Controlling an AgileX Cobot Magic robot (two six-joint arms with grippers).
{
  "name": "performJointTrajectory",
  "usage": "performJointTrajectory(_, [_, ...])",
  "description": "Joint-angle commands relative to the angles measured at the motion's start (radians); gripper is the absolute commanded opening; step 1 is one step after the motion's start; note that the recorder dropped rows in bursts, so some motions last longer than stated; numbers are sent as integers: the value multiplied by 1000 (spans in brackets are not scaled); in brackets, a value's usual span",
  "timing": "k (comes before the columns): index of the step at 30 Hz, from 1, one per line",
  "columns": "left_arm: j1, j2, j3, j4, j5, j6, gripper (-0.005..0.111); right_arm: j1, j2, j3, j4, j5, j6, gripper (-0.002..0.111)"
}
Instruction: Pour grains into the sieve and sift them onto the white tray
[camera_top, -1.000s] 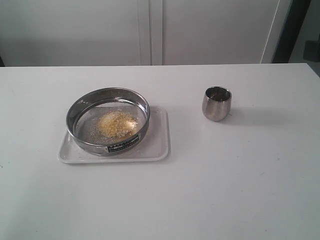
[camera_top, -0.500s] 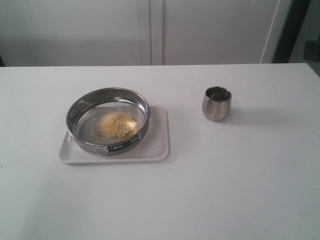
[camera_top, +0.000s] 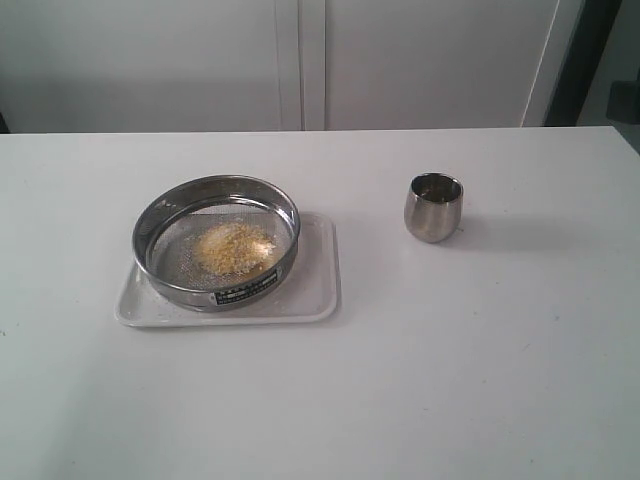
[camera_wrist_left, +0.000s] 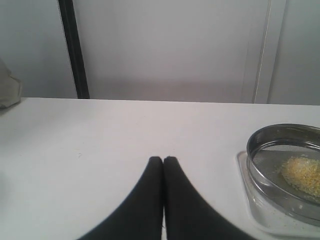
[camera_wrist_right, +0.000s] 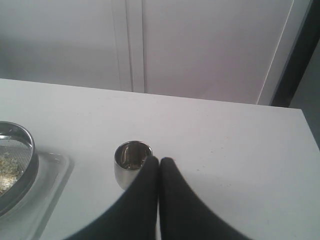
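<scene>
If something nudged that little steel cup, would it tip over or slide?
The steel cup is widest low down, so a nudge would more likely slide it. Its polished, rounded wall looks slippery to grip.

Spotted one small dark label plate (camera_top: 245, 291) with rows of pale print, fixed on the outer wall of the wide round steel-rimmed sieve (camera_top: 216, 180). Could not read any of it: too small and blurred.
</scene>
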Motion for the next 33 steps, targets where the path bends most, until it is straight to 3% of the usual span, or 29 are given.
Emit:
performJointTrajectory(1, [0,-3,-7,-18,1,-17,0,-2,-6,5,-6,-2,-5,0])
performJointTrajectory(8, [0,102,-55,-35,78,-35,0,-2,-6,5,-6,-4,-14,0])
performJointTrajectory(15, [0,280,-76,-84,73,-35,0,-2,-6,5,-6,-2,-14,0])
performJointTrajectory(33, [0,824,-424,-99,307,-26,0,-2,-6,5,-6,-4,-14,0])
